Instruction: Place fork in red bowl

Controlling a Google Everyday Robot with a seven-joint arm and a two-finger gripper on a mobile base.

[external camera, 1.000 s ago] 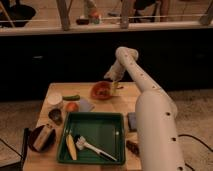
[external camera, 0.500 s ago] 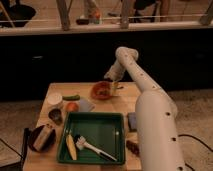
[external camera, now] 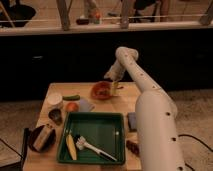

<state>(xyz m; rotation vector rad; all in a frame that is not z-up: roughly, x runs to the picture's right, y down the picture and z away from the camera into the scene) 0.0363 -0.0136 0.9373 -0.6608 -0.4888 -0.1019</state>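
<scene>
The red bowl [external camera: 102, 90] sits near the far edge of the wooden counter [external camera: 127, 104], toward its middle. The gripper [external camera: 114, 88] hangs just beside the bowl's right rim; whether it is open or closed cannot be told. Toward the near edge, a green tray [external camera: 118, 135] holds a white brush-like utensil [external camera: 94, 148] and a yellow item [external camera: 71, 146].

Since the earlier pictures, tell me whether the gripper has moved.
No. The gripper hangs beside the red bowl's right rim as before.
</scene>
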